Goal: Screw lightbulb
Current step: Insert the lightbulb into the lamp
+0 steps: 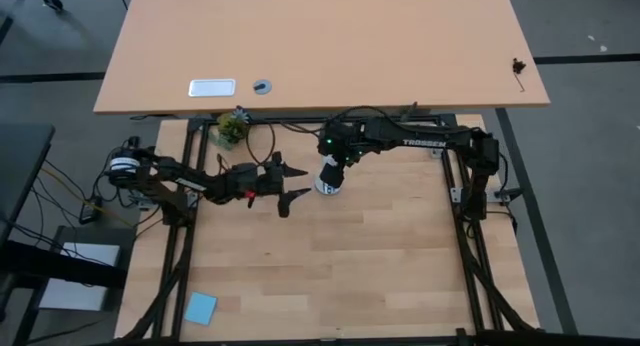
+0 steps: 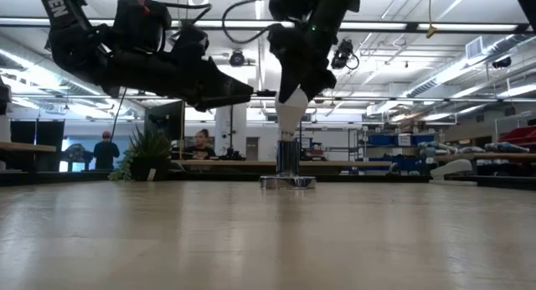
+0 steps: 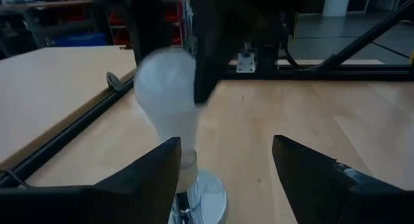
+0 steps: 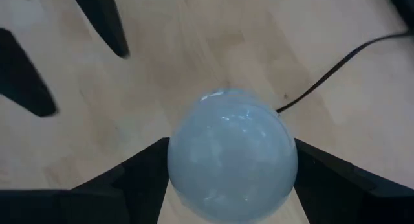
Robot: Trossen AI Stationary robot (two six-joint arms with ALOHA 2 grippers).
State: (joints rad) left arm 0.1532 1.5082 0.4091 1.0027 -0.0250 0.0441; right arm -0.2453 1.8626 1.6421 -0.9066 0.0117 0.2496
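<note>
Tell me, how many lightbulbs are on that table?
1. The lightbulb stands upright on the silver socket mid-table, gripped from above by the right gripper. None other visible.

surface: wooden table (image 1: 350,266) | on it: socket disc (image 2: 287,182), blue pad (image 1: 200,308)

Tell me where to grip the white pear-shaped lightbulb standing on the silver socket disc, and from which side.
Grip the white pear-shaped lightbulb across its wide rounded dome, coming straight down from above. It stands upright with its narrow neck in the round silver socket disc, so the dome is the broadest, freest part. The right gripper already straddles it that way; the open left gripper waits beside it.
</note>
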